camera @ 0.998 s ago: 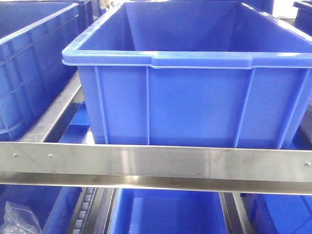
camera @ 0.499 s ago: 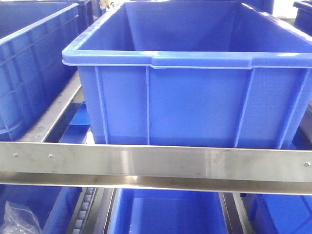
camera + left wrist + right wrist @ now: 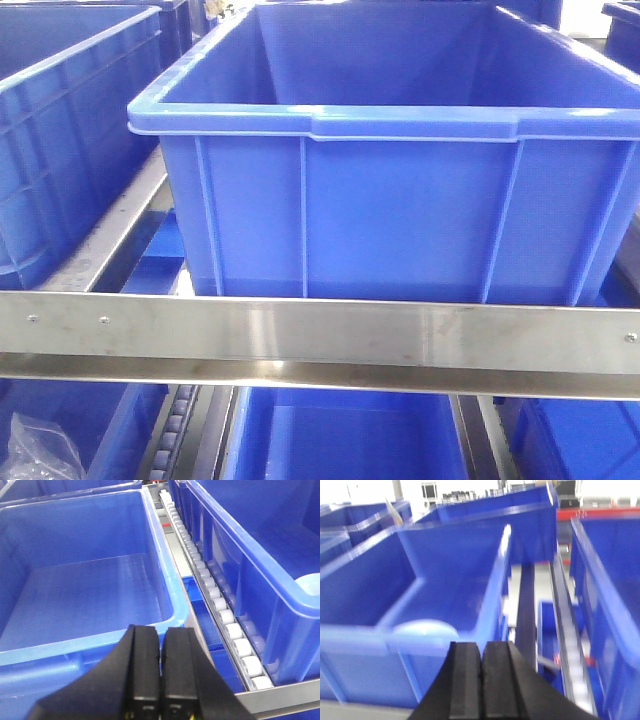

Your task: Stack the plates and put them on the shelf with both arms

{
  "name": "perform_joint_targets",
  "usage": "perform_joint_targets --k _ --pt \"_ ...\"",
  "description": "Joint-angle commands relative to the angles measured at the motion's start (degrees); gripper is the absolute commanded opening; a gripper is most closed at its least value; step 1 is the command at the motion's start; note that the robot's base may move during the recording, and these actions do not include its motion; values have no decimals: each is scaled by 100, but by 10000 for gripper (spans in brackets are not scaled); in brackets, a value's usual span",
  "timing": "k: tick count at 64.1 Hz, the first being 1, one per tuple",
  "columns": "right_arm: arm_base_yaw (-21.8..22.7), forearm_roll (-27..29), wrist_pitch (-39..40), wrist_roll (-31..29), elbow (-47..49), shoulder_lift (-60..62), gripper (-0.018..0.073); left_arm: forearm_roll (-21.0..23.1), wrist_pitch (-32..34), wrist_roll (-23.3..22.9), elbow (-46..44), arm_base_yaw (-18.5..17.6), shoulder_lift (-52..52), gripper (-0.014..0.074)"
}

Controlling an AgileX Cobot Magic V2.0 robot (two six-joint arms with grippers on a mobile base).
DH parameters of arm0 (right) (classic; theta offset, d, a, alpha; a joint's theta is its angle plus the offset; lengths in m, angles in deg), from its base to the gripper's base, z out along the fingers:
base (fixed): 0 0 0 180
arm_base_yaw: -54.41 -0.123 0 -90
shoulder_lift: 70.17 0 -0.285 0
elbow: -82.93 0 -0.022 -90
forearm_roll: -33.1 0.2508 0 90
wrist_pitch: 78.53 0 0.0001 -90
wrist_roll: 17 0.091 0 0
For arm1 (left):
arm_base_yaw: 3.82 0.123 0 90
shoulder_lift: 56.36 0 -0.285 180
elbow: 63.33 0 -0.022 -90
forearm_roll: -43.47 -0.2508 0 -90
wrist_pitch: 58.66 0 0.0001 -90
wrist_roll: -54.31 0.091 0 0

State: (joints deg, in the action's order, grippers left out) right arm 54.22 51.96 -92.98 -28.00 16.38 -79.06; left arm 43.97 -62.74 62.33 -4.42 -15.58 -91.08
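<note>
Left gripper (image 3: 160,680) pressed closed, black fingers (image 3: 145,670) flat against each other with only a thin seam between, nothing pinched. Hangs low at the bottom of its wrist view, pointing forward over the near rim of a blue crate (image 3: 75,595) with a bare ribbed floor. Just to the right, a roller track (image 3: 220,610) of pale plastic wheels running away along the steel shelf (image 3: 280,697), and past that a second blue crate (image 3: 260,565) with a curved pale edge, most likely a plate (image 3: 309,582), peeking over its rim at the right border. Right gripper (image 3: 481,685) likewise clamped closed on nothing, black fingers (image 3: 465,685) side by side, aimed forward at the front wall of the middle crate (image 3: 445,595); view blurred. Pale rounded plate (image 3: 424,630) lying inside that crate close to its near wall, only its top arc visible above the rim; whether one plate or two stacked cannot be told. Steel rails and another crate (image 3: 610,595) to the right. From the front view, big blue crate (image 3: 390,190) sitting on the shelf behind the brushed front rail (image 3: 320,335), small screws in the rail, more blue crates alongside and on the tier beneath, crumpled clear plastic bag (image 3: 40,450) at lower left. No arms or plates visible there. No brand, label or readable writing anywhere on crates, rail or grippers.
</note>
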Motion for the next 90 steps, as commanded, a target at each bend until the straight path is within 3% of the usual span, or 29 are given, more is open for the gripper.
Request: perform_joint_targets --k 1,15,20,27,29,33,37,90 --pt "31 1 471 -64 4 -51 57 14 531 -51 -177 12 -31 83" --pt "31 -15 878 -54 -818 -51 57 14 531 -51 -177 12 -31 83" --pt "31 -317 1039 139 -1071 72 57 14 531 -51 -177 12 -31 83" --pt "31 -992 1175 1037 -1239 283 57 14 531 -51 -177 12 -31 83" --pt "37 -1528 1199 1470 -1233 286 57 14 516 -51 -177 12 -31 83" --pt "37 -2082 1130 2045 -1233 287 57 14 516 -51 -177 12 -44 83" --pt "37 -2319 1123 2372 -1233 287 57 14 516 -51 -177 12 -44 83" --pt "-79 -2268 1091 2198 -1237 281 57 14 516 -51 -177 12 -44 83"
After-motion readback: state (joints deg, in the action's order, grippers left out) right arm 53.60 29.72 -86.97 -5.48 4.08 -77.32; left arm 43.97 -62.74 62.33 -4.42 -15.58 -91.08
